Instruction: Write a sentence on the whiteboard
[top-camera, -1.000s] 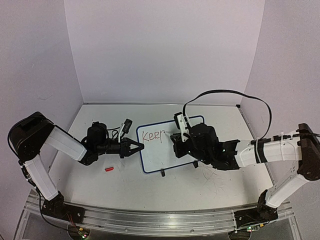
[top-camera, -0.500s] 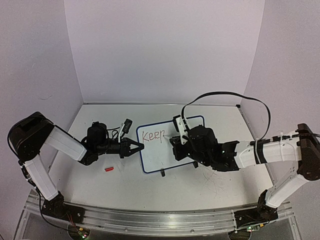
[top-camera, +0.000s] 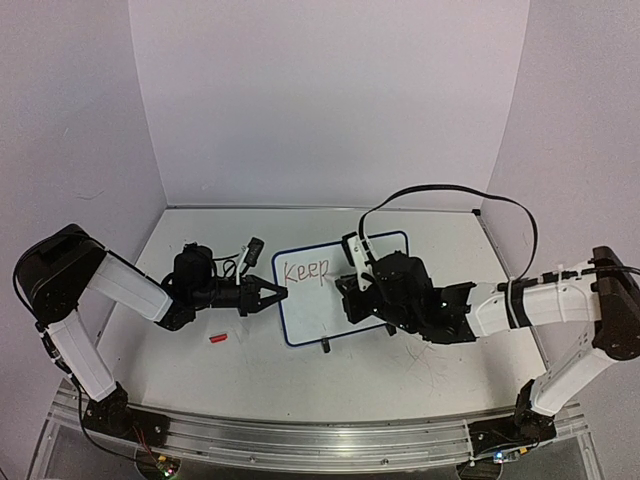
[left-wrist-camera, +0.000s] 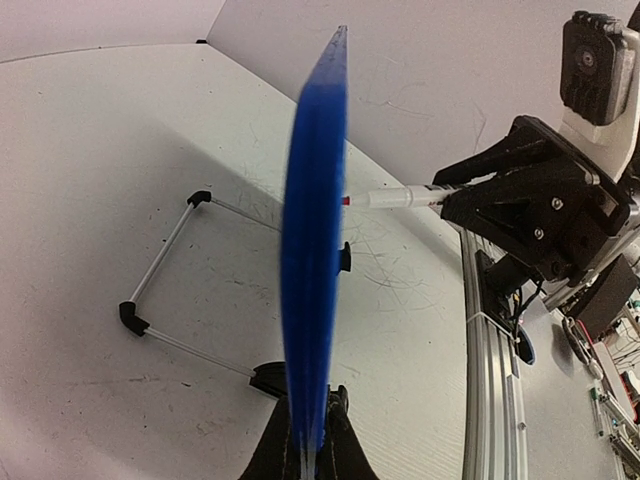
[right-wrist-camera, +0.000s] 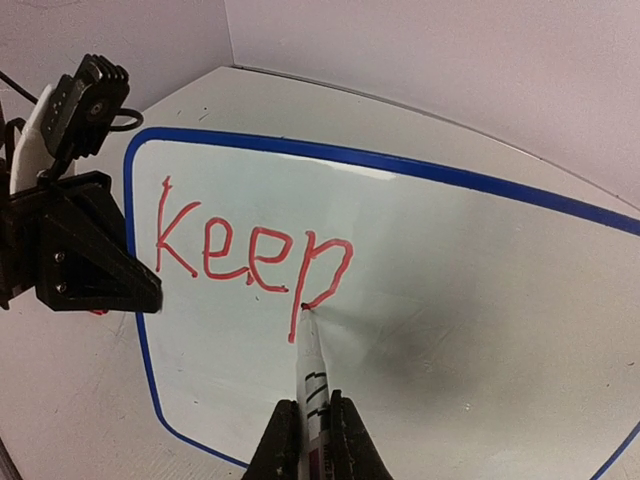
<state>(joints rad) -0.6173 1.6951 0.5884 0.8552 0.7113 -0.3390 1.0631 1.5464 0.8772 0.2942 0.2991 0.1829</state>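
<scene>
Progress: the small white whiteboard with dark-blue rim (top-camera: 312, 312) stands mid-table bearing one red handwritten word, "Keep" (right-wrist-camera: 250, 255). I judge the sentence barely begun, with its remaining words outstanding. The left gripper (top-camera: 277, 293) is clamped on the board's left edge, and the right gripper (right-wrist-camera: 308, 425) pinches a slim white marker (right-wrist-camera: 310, 365) whose tip touches the p. Count: one board, one marker, one word, one small red piece (top-camera: 218, 339) on the tabletop.

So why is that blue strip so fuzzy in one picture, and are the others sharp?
Left wrist view: the board is edge-on right at the lens, so its blue rim smears out of focus. Right wrist view: the letters are sharp, with a soft shadow beside the marker tip. Top view: even light, no glare.
</scene>
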